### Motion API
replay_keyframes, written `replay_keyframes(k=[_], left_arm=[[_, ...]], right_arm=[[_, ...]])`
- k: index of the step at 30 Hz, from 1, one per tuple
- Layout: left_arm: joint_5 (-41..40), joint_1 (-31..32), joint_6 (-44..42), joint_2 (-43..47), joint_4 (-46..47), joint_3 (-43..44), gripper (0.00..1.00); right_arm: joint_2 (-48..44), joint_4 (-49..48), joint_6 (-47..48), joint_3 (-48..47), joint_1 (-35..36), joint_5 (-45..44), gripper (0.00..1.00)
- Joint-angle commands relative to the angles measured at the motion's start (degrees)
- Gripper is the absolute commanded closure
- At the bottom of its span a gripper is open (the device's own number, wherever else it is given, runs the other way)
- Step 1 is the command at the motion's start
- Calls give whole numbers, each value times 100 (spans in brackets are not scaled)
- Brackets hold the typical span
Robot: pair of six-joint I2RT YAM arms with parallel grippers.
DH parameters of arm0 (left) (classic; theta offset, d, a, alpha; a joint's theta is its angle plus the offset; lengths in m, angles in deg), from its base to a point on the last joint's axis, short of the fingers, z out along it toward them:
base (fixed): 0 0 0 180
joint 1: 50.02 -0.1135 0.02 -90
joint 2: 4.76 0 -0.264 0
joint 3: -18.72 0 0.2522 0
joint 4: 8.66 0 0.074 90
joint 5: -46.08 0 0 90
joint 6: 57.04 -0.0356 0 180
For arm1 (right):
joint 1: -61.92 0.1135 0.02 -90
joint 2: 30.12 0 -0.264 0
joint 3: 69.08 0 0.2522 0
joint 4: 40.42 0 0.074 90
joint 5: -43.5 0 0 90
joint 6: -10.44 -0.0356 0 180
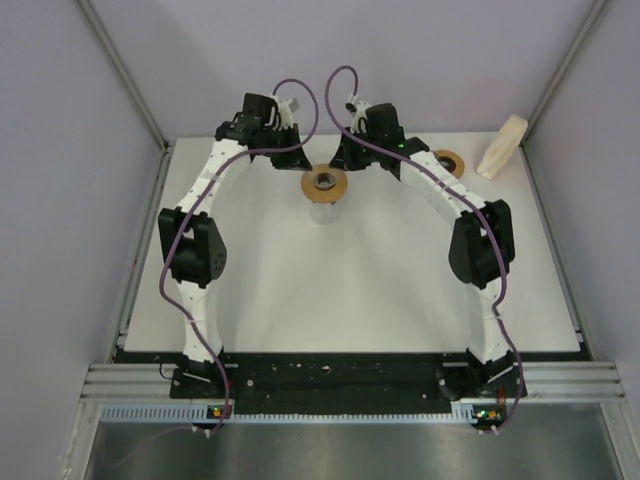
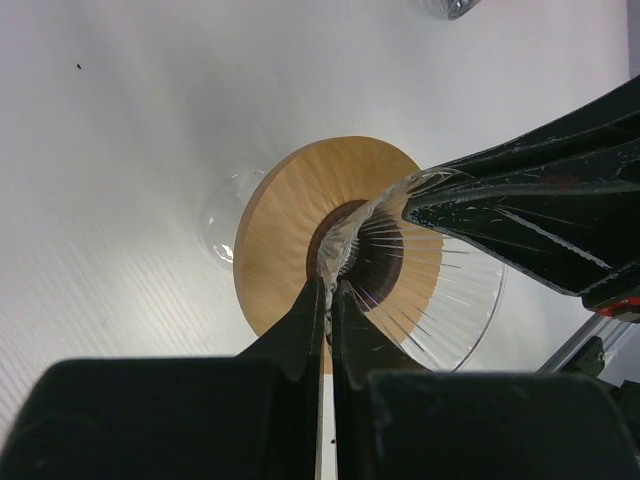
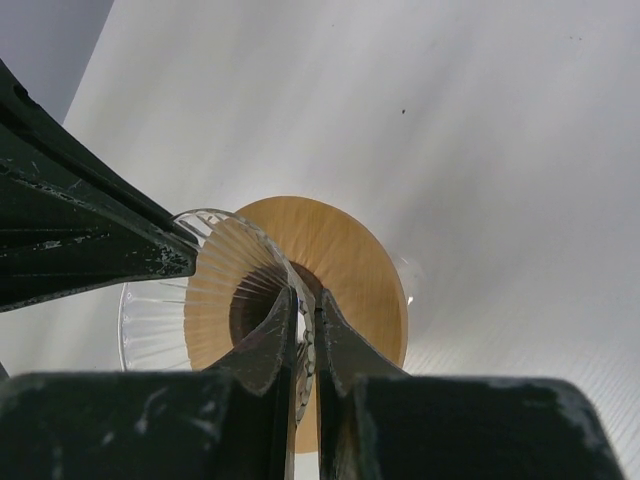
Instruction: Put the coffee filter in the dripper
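Two grippers: both clamped on the dripper [image 1: 325,184] at its glass rim, on opposite sides.
L gripper [image 2: 328,290]: fingers pinched tight on rim edge.
R gripper [image 3: 305,325]: same, thin glass betw. its fingers.
Dripper spot: far-centre of table [image 1: 350,290], ribbed glass cone w/ wooden collar (collar shows thru the glass).
Coffee filter [image 1: 503,145]: far R corner, well apart from dripper, untouched.

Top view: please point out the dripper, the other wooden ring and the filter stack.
dripper [image 1: 325,184], top view, centre opening
wooden ring [image 1: 460,163], top view, right side
filter stack [image 1: 502,147], top view, its middle
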State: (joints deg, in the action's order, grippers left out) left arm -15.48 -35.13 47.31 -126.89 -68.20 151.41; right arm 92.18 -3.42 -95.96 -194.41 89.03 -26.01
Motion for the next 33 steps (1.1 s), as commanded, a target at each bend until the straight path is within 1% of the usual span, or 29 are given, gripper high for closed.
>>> replay_keyframes(k=[1,7,9,12,14,18,22,29,33], left_arm=[[-621,31,-292,-963,-1276,-617,100],[-717,40,-336,-830,-1258,-599,100],[-840,40,-406,-804,-1293,-687,100],[-990,49,-468,-611,-1153,-819,100],[-999,66,-486,-480,-1091,-811,100],[-1166,163,-608,-303,-977,-933,100],[-946,154,-582,-531,-1108,-1004,100],[-1104,145,-626,-567,-1100,-1074,100],[-1061,145,-626,-444,-1126,-917,100]], right_arm=[[848,1200,217,829,75,-326,100],[751,1165,304,882,66,-380,100],[673,859,331,1266,84,-230,100],[400,130,217,1944,101,-335,100],[365,-196,260,2173,101,-475,100],[382,-434,287,2376,110,-625,100],[531,-409,217,2385,75,-590,100],[628,-479,173,2649,48,-634,100],[471,-199,129,2176,92,-502,100]])
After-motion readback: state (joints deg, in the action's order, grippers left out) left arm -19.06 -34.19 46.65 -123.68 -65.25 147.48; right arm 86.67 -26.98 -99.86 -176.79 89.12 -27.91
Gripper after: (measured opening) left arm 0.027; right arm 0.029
